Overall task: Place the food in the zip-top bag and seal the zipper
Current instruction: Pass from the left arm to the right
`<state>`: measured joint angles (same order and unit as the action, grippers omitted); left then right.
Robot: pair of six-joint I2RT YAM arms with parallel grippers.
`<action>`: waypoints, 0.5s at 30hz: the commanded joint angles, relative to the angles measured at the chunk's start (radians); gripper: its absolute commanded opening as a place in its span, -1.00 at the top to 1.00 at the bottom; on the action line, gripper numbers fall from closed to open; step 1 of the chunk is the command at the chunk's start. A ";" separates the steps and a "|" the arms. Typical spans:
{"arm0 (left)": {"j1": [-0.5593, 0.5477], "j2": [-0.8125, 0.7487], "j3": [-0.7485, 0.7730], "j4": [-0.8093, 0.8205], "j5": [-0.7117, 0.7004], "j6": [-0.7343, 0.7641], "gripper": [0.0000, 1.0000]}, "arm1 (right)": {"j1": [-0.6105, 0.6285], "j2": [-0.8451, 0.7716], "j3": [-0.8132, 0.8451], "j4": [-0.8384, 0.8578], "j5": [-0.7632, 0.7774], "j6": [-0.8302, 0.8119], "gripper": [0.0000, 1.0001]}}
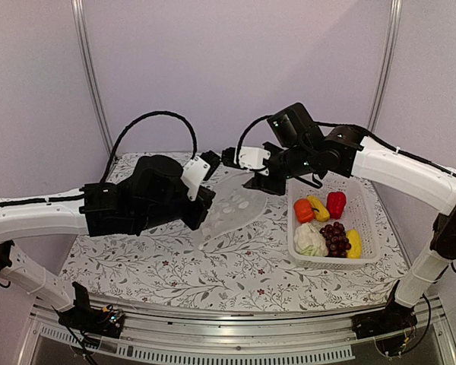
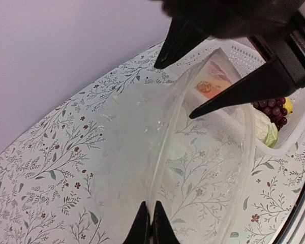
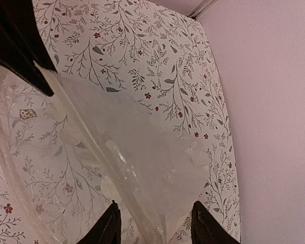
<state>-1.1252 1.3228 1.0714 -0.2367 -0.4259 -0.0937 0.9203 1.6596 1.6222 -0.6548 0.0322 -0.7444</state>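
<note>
0 pieces of food (image 1: 327, 228) are bagged; all 6 sit in the basket (image 1: 368, 255). Just beside the basket, over the worktop (image 1: 175, 266), the left pincer (image 2: 150, 226) pinches the zip-top bag (image 1: 232, 209) by its edge, while the right pincer (image 3: 155, 204) straddles it, fingers spread. Filling and sealing remain.

**Lighting and picture quality, three views: bright, soft, even.**

In the top view you get diffuse overhead light. The arms cast only faint, soft-edged shadows on the patterned table (image 1: 175, 266), and the back wall (image 1: 235, 68) reads flat lilac with no hot spots. In both wrist views the zip-top bag (image 2: 208, 168) carries small white glints along its creases and hazes the print behind it. The left gripper (image 2: 149, 207) and right gripper (image 3: 155, 206) sit close to their lenses as near-black, detail-less, slightly soft shapes. In the left wrist view the table's far edge bows noticeably.
</note>
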 commanded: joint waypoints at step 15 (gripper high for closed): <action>-0.011 -0.009 -0.067 0.105 -0.057 0.017 0.86 | 0.038 -0.022 -0.025 0.023 0.018 0.016 0.36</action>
<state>-1.1267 1.3407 1.0435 -0.1913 -0.4503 -0.0875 0.9470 1.6596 1.6150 -0.6407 0.0521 -0.7254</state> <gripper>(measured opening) 0.054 0.416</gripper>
